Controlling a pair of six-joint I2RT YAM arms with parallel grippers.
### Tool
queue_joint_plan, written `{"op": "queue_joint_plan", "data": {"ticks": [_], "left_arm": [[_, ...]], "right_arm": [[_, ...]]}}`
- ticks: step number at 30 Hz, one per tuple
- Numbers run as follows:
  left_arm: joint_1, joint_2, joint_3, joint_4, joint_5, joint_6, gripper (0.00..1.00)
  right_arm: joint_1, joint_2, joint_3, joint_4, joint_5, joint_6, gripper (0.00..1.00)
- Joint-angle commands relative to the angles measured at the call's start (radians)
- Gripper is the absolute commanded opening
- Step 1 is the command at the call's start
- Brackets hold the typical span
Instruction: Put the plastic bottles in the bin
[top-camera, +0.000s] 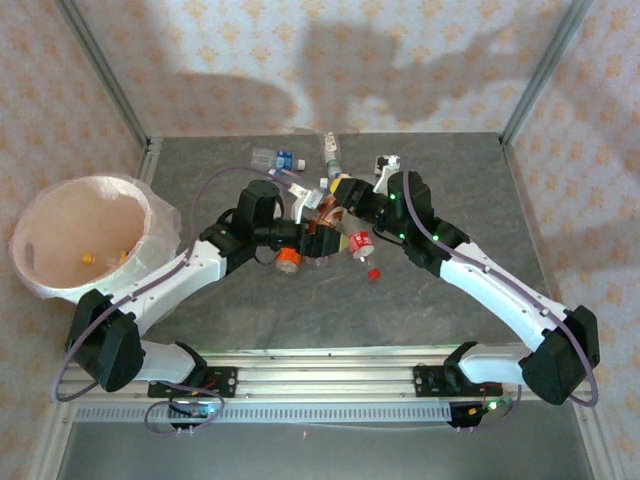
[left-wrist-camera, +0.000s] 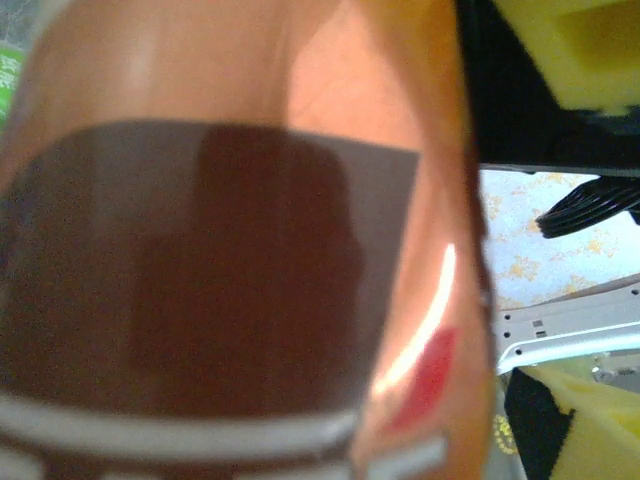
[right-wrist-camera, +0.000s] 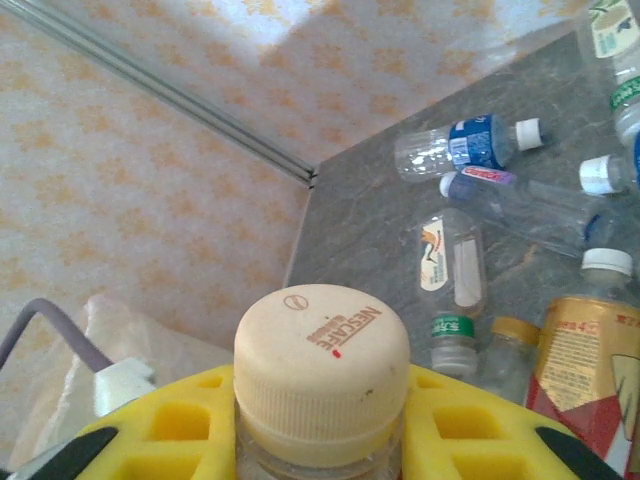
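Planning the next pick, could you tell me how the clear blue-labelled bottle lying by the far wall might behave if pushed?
The blue-labelled bottle lies on its side on the table, so it would probably roll if pushed sideways. It looks clear and empty, so likely light and easy to dent.

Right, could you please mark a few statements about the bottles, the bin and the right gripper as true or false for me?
1. The right gripper is shut on a bottle with a cream cap. True.
2. The bin stands at the right side of the table. False: it stands at the left side.
3. A bottle with a blue label lies on its side on the table. True.
4. Every bottle is already in the bin. False: several lie out on the table, in front of the two arms.
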Motion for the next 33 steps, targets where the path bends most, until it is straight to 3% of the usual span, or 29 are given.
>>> {"op": "queue_joint_plan", "data": {"ticks": [1, 3, 8, 12, 16, 20, 25, 30, 33], "left_arm": [[0.000, -0.010, 0.040, -0.003, -0.007, 0.024, 0.67], [0.002, -0.024, 0.055, -0.044, -0.058, 0.032, 0.58], [0.044, -0.100, 0.167, -0.306, -0.351, 0.086, 0.58], [0.099, -0.153, 0.334, -0.642, -0.710, 0.107, 0.58], [0.130, -0.178, 0.564, -0.993, -1.171, 0.118, 0.58], [0.177, -0.182, 0.705, -1.228, -1.524, 0.117, 0.60], [0.344, -0.190, 0.676, -1.290, -1.658, 0.117, 0.60], [0.541, -0.220, 0.573, -1.205, -1.504, 0.144, 0.60], [0.612, -0.219, 0.533, -1.191, -1.499, 0.137, 0.60]], "right_arm": [[0.004, -0.028, 0.044, 0.032, -0.024, -0.027, 0.33], [0.002, -0.037, 0.052, 0.019, -0.037, -0.041, 0.46], [-0.001, -0.080, 0.088, -0.055, 0.005, -0.084, 0.99], [-0.002, -0.130, 0.081, -0.118, 0.131, -0.147, 0.99], [-0.002, -0.152, 0.067, -0.206, 0.268, -0.181, 0.99], [-0.002, -0.169, 0.042, -0.257, 0.370, -0.184, 0.99], [-0.004, -0.182, 0.018, -0.271, 0.439, -0.190, 0.99], [-0.005, -0.182, 0.014, -0.287, 0.467, -0.207, 0.99], [-0.005, -0.181, 0.015, -0.308, 0.477, -0.213, 0.99]]}}
